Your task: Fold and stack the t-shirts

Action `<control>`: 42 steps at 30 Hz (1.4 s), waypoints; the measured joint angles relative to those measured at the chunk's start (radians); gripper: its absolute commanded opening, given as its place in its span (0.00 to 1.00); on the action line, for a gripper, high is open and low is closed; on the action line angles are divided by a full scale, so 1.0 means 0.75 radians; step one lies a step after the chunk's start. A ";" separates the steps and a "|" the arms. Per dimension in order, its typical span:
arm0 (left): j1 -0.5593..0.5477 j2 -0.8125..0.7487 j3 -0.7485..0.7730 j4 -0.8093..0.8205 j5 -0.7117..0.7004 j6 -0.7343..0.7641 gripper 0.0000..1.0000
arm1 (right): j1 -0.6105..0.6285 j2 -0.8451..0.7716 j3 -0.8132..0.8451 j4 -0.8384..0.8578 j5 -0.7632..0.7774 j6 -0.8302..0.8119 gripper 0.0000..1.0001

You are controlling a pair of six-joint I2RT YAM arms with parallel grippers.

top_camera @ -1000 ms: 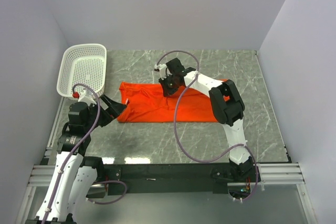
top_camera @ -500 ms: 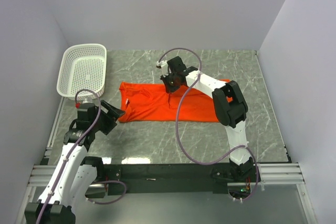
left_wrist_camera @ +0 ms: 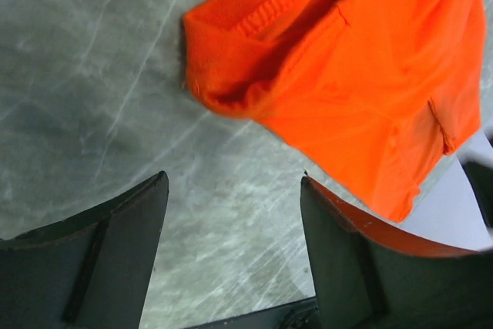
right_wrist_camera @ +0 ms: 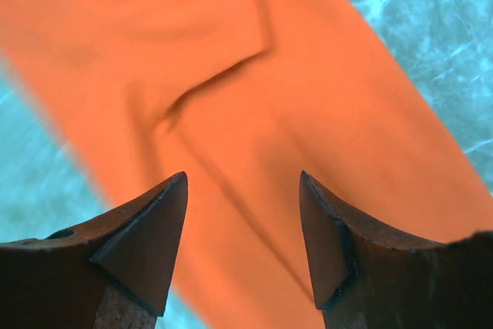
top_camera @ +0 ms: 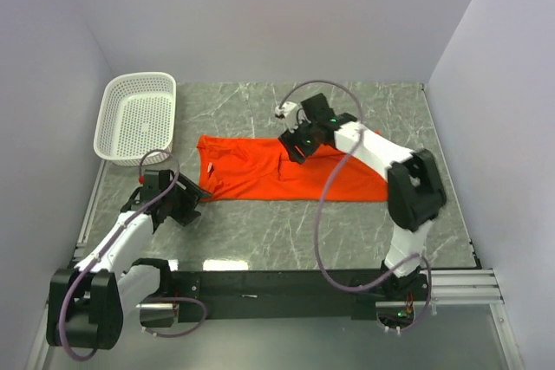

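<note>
One orange-red t-shirt (top_camera: 251, 172) lies flat on the marble table as a long folded band, collar end to the left. My right gripper (top_camera: 293, 148) hovers over its upper middle. In the right wrist view the right gripper (right_wrist_camera: 243, 176) is open, with creased fabric of the t-shirt (right_wrist_camera: 308, 75) below and nothing between the fingers. My left gripper (top_camera: 194, 200) is low at the shirt's near-left corner. In the left wrist view the left gripper (left_wrist_camera: 233, 177) is open over bare marble, and the collar end of the t-shirt (left_wrist_camera: 370, 75) lies just ahead, untouched.
A white perforated basket (top_camera: 108, 119) stands tilted at the table's back left, with nothing visible in it. Grey walls close in the left, back and right sides. Bare marble (top_camera: 286, 231) runs along the near side of the shirt.
My right gripper has opened, let go of the shirt and shifted slightly right. The left arm has sunk lower, its jaws somewhat narrower.
</note>
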 measured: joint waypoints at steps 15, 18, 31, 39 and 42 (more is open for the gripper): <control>-0.003 0.407 0.141 0.190 -0.246 0.096 0.30 | -0.010 -0.464 -0.395 -0.207 -0.429 -0.562 0.67; -0.003 0.396 0.148 0.164 -0.299 0.127 0.31 | -0.008 -0.466 -0.507 -0.232 -0.439 -0.673 0.67; 0.004 0.396 0.168 0.129 -0.330 0.233 0.39 | -0.008 -0.497 -0.866 -0.142 -0.224 -0.980 0.65; 0.025 0.394 0.181 0.116 -0.332 0.288 0.38 | -0.008 -0.504 -0.866 -0.005 -0.127 -0.969 0.64; 0.032 0.392 0.181 0.116 -0.336 0.290 0.38 | -0.009 -0.507 -0.866 0.002 -0.112 -0.983 0.64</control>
